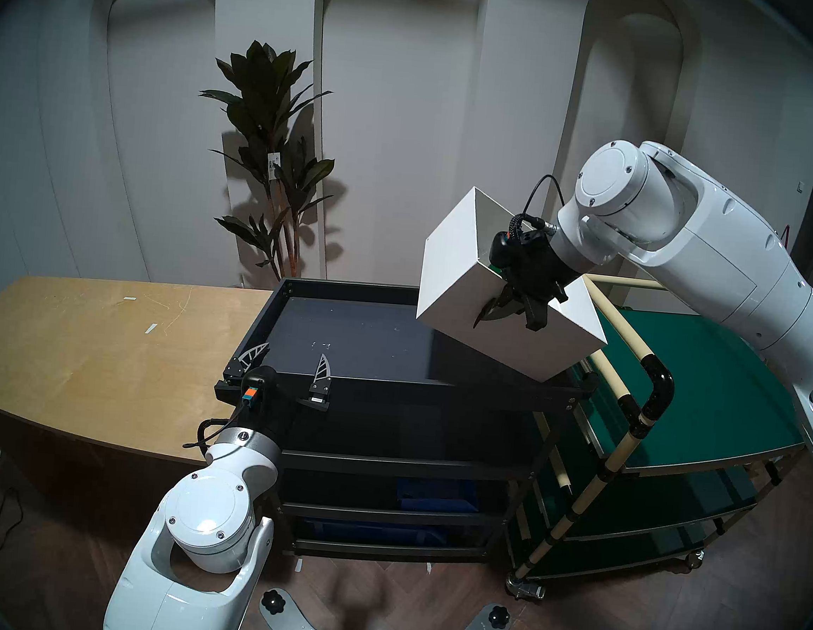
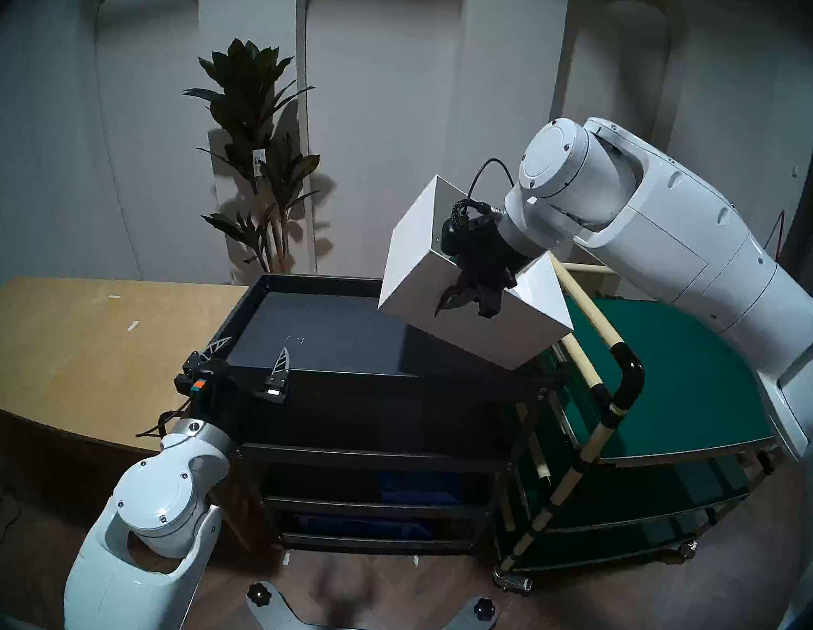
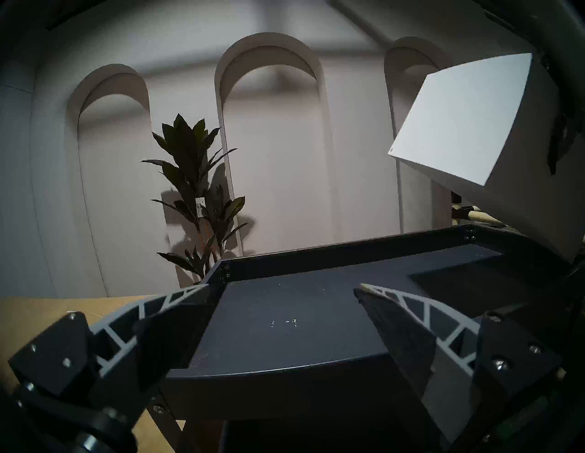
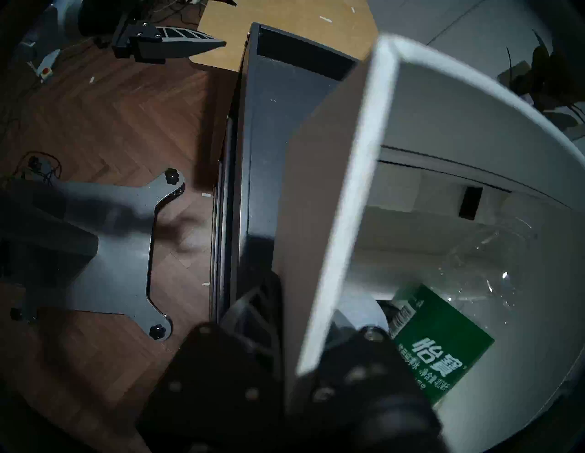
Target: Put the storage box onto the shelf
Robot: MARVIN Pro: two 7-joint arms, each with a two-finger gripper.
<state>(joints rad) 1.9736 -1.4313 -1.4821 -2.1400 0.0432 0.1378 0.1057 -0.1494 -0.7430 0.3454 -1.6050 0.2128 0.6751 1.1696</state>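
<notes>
Above shelf (image 1: 344,336), right claw (image 1: 510,311) pinches tilted storage box (image 1: 452,272); inner finger hidden.

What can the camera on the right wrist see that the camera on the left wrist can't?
Only the right wrist view looks inside the storage box: a green-labelled bottle lies in there. It also shows the wooden floor and the right gripper shut on the box's wall.

Only the left wrist view shows the whole plant, the arches on the wall, and the left gripper open, holding nothing.

Both show the white box tilted in the air above the black shelf and the light wooden table.
</notes>
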